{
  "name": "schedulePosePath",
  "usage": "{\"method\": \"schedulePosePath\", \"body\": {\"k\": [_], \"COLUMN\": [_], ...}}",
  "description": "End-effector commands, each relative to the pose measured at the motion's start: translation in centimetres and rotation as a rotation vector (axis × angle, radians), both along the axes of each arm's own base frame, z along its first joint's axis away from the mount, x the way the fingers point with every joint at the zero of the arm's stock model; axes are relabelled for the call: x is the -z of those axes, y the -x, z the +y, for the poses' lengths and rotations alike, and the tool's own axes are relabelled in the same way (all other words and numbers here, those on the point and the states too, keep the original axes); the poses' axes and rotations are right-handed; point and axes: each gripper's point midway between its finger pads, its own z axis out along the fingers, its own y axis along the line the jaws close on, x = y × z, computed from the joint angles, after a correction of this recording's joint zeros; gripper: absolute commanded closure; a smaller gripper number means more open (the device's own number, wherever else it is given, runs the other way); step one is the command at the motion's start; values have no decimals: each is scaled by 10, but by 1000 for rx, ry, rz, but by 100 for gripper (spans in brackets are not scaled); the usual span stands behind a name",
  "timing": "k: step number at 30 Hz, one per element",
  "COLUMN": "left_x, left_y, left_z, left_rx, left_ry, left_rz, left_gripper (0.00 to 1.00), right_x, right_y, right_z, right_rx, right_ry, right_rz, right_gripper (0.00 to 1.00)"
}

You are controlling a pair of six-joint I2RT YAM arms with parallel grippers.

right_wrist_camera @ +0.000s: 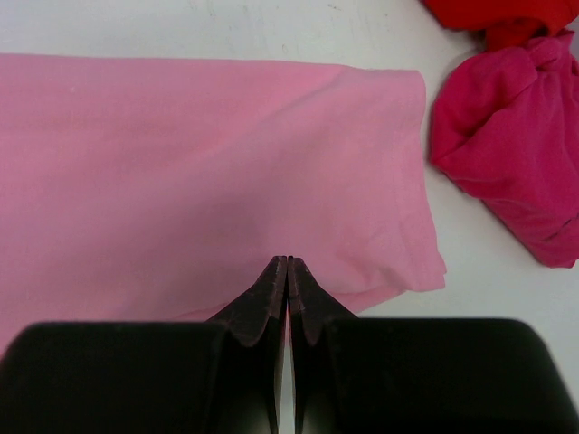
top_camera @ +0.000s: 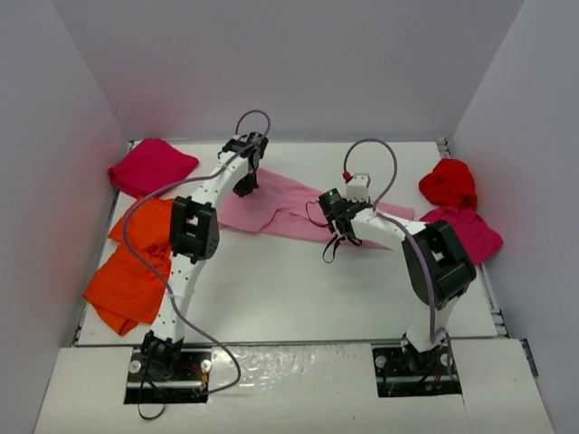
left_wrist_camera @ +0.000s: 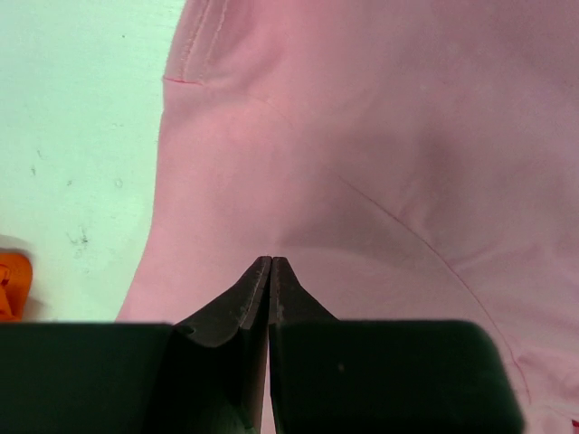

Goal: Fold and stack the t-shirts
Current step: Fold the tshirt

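The light pink t-shirt (top_camera: pixel 285 210) lies spread out and somewhat rumpled across the middle of the table. My left gripper (top_camera: pixel 246 187) is over its left part. In the left wrist view the left gripper (left_wrist_camera: pixel 271 259) is shut, tips down against the pink cloth (left_wrist_camera: pixel 362 136), with no fold seen between them. My right gripper (top_camera: pixel 338 228) is over the shirt's right end. Its wrist view shows the right gripper (right_wrist_camera: pixel 288 259) shut above the pink shirt's body near its hem.
A magenta t-shirt (top_camera: pixel 152 165) sits bunched at the back left, with orange t-shirts (top_camera: pixel 134 267) along the left edge. At the back right a red t-shirt (top_camera: pixel 450 181) lies next to another magenta t-shirt (top_camera: pixel 472 233). Grey walls enclose the table.
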Motion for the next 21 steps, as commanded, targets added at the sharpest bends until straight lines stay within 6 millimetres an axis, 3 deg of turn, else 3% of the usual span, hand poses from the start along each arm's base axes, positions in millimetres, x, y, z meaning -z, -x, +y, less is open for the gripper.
{"method": "schedulePosePath", "body": {"k": [1, 6, 12, 17, 21], "left_x": [-74, -100, -167, -209, -235], "left_y": [-7, 1, 23, 78, 122], "left_z": [9, 11, 5, -5, 15], "left_rx": [-4, -7, -20, 18, -4], "left_ry": [-8, -39, 92, 300, 360], "left_rz": [-141, -195, -333, -387, -480], "left_gripper": [100, 100, 100, 100, 100], "right_x": [-12, 7, 15, 37, 35], "right_y": [-8, 0, 4, 8, 7], "right_z": [-16, -20, -25, -25, -15], "right_rx": [54, 56, 66, 64, 33], "right_ry": [67, 70, 97, 96, 91], "right_rz": [-72, -6, 29, 131, 139], "right_gripper": [100, 100, 100, 100, 100]}}
